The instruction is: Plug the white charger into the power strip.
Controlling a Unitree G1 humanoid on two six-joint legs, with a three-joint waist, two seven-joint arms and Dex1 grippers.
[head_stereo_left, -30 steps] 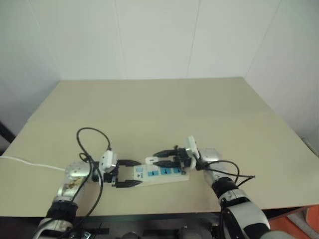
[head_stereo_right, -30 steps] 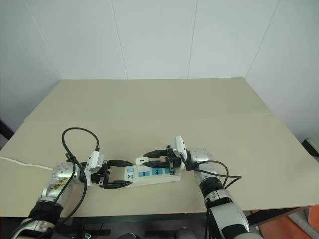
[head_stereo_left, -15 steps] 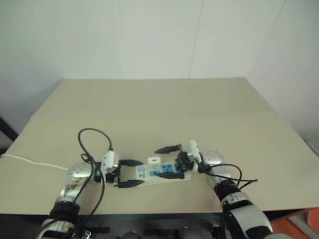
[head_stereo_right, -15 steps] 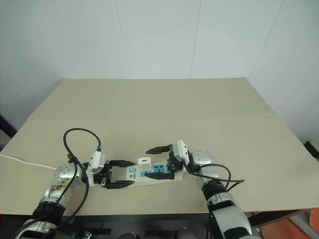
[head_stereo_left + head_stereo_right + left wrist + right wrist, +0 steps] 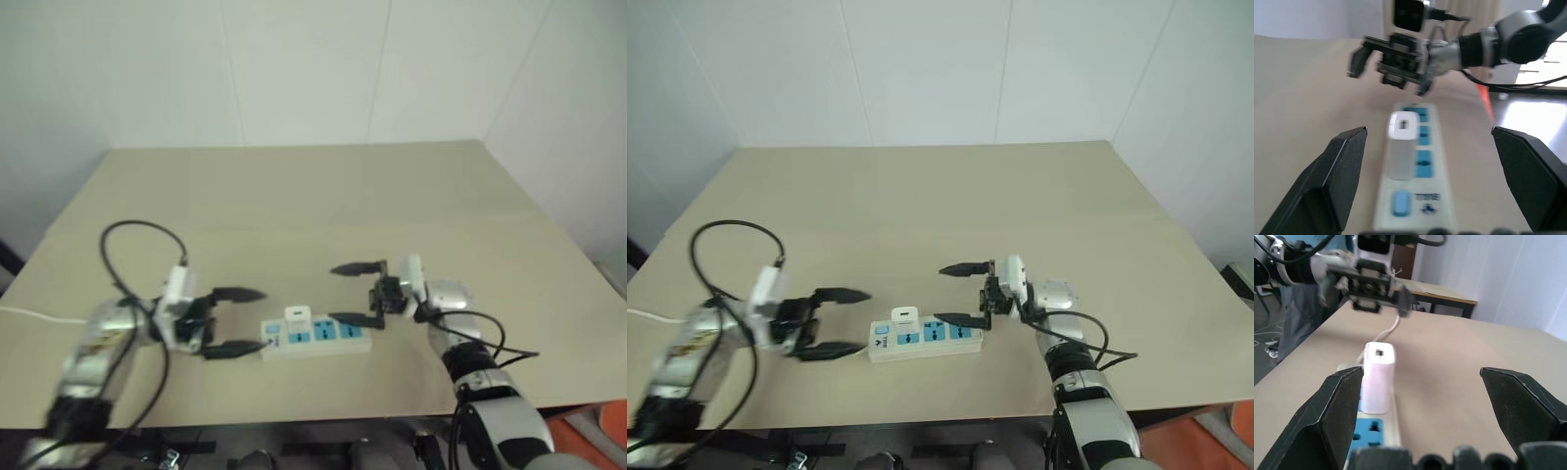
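The white charger (image 5: 904, 315) stands upright in the power strip (image 5: 926, 341), apparently plugged in at its left-hand socket. Left gripper (image 5: 836, 322) and right gripper (image 5: 956, 293) hang spread apart, holding nothing; job looks done.

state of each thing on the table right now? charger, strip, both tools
white charger: standing upright in the power strip's socket nearest the switch end, held by neither tool
power strip: lying flat on the table, other two blue sockets empty
left tool: open, off the strip
right tool: open, holding nothing
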